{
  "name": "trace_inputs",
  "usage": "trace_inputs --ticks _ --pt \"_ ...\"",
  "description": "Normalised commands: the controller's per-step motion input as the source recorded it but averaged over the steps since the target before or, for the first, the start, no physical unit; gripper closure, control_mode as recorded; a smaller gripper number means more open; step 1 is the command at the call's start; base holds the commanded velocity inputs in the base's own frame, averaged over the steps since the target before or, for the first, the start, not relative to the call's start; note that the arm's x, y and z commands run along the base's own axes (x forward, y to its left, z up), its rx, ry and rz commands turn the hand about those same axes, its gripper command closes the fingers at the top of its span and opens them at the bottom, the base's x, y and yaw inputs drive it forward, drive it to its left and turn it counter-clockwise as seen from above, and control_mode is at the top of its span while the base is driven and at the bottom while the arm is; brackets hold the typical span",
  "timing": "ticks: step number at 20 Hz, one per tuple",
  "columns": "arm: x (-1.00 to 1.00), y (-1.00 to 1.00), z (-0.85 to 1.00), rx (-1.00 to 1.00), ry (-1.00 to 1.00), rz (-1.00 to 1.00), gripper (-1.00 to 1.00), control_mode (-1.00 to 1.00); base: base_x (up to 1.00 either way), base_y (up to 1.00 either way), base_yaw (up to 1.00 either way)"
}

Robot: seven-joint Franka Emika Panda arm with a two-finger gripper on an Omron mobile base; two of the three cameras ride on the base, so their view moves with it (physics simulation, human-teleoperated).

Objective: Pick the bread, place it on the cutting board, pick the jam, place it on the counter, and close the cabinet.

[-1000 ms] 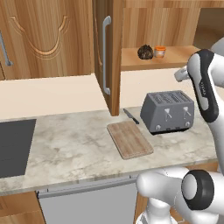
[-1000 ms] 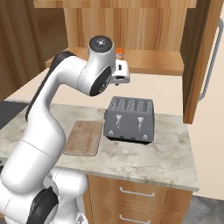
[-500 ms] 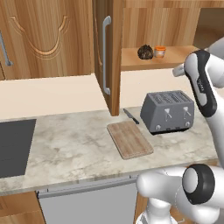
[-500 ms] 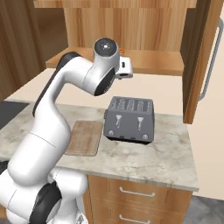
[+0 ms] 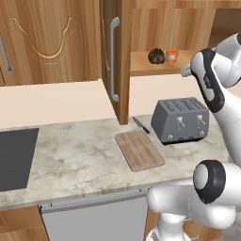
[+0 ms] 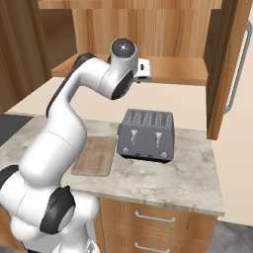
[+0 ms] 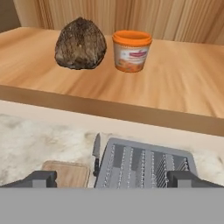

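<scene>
The bread [image 7: 81, 43], a dark lumpy ball, sits on the open cabinet's shelf [image 7: 183, 83], with the orange jam [image 7: 131, 50] jar just to its right. Both also show on the shelf from the left base: bread [image 5: 156, 56], jam [image 5: 172, 55]. My gripper [image 7: 112, 179] hangs open and empty in front of the shelf and at about its level, above the toaster, fingertips [image 7: 39, 178] wide apart and apart from both items. The cutting board [image 5: 140, 149] lies bare on the counter [image 5: 70, 155]. The cabinet door [image 5: 114, 56] stands open.
A grey toaster [image 5: 181, 120] stands on the counter right of the board, directly under my hand. A knife [image 5: 140, 125] lies behind the board. A dark cooktop [image 5: 14, 157] is at the far left. The other open door [image 6: 227, 64] juts out on the right.
My hand has shifted a little closer to the cabinet shelf. The jaws stay open, and the bread and jam have not moved.
</scene>
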Motion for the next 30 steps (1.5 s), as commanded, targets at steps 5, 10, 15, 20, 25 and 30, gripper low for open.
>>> trace_inputs --ticks 5,10,15,20,25,30 --pt "0.45 -0.06 0.03 0.00 0.00 0.00 -1.00 -1.00 0.00 0.00 0.00" --pt "0.44 -0.01 0.00 0.00 0.00 0.00 -1.00 -1.00 0.00 0.00 0.00" --pt "0.41 -0.01 0.00 0.00 -0.02 0.01 -1.00 -1.00 0.00 0.00 0.00" --pt "0.28 0.00 0.00 0.00 -0.05 0.00 -1.00 -1.00 0.00 0.00 0.00" --pt "0.31 0.00 0.00 0.00 -0.03 0.00 -1.00 -1.00 0.00 0.00 0.00" --pt "0.31 0.00 0.00 0.00 0.00 0.01 -1.00 -1.00 0.00 0.00 0.00"
